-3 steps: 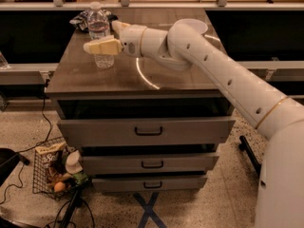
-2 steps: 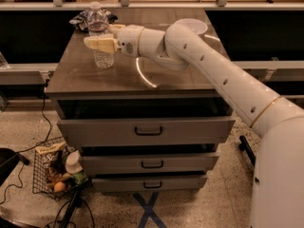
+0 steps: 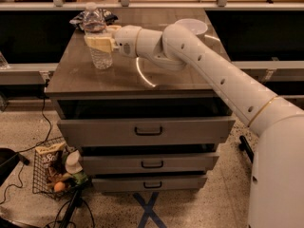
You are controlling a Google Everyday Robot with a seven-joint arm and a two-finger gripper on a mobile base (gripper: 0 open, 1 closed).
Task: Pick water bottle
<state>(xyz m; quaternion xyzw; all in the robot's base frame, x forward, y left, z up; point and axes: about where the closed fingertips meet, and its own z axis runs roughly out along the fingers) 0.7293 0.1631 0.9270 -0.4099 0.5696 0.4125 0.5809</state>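
Plastic water bottle (image 3: 101,59), gripper (image 3: 98,42) at its waist.
Upright at ten o'clock on the cabinet top (image 3: 166,80); the side reach suits lifting, though whether it is clamped cannot be told.

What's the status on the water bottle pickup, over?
Gripper at the water bottle, mid-height. Bottle upright on the cabinet top. Dark bag behind it, white bowl well apart; nothing blocking.

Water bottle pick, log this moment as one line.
gripper: at water bottle mid-height | water bottle: upright on cabinet top | lifted: no
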